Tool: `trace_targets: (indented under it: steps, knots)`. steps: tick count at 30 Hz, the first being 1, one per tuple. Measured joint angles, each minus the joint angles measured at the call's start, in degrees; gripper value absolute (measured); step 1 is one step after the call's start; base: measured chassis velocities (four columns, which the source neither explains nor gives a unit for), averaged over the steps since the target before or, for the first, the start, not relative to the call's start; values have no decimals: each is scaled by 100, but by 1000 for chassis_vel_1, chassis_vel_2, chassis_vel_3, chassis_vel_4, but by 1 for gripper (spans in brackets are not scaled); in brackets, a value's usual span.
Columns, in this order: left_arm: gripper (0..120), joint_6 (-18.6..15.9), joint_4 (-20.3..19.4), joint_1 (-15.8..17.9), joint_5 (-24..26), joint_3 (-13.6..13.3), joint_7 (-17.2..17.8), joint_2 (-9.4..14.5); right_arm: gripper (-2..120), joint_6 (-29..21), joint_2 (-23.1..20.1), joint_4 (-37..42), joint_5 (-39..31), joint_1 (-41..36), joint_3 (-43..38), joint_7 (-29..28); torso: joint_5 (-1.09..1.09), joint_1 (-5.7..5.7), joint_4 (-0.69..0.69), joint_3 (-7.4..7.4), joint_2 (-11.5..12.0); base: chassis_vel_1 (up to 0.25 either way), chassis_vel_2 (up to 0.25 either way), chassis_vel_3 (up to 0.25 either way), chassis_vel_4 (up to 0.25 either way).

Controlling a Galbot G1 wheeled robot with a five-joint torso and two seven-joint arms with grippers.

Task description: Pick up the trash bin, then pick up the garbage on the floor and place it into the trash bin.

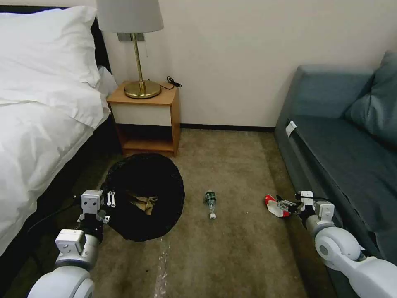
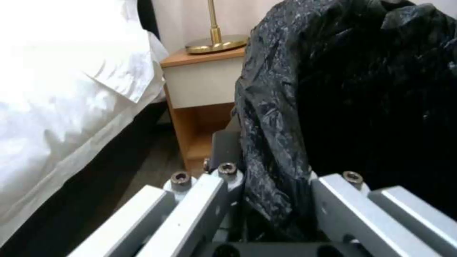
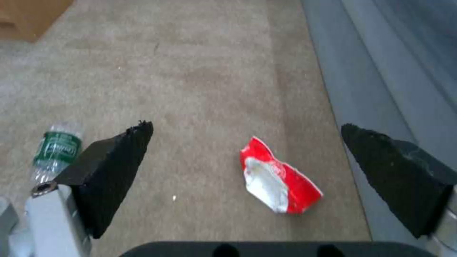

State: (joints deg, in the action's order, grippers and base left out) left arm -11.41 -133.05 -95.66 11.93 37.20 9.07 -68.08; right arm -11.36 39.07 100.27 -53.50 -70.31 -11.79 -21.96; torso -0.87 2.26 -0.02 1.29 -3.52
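Bin gripped, wrapper next

Our left end effector is clamped on the black-bagged round trash bin to carry it; our right end effector, fingers apart, hovers over the crumpled red-and-white wrapper on the carpet.

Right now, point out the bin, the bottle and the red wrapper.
bin [image 1: 165, 174]: head view, black bag over its rim.
bottle [image 1: 211, 203]: head view, its middle, on the carpet.
red wrapper [image 3: 276, 182]: right wrist view, its crumpled middle.

Light: dim, even room light is falling on the carpet.
Glare: bedding is blowing out white.
Blur: wrist views are looking soft.
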Motion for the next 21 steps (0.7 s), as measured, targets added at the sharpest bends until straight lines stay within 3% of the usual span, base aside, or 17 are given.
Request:
trace_targets:
  steps: [21]
  knots:
    - [4,54,-44,-90,-72,-41,-29,2,100,22,16,80,146,-189,-101,-36,0,0,1,0,0,-129,123,132,-126]
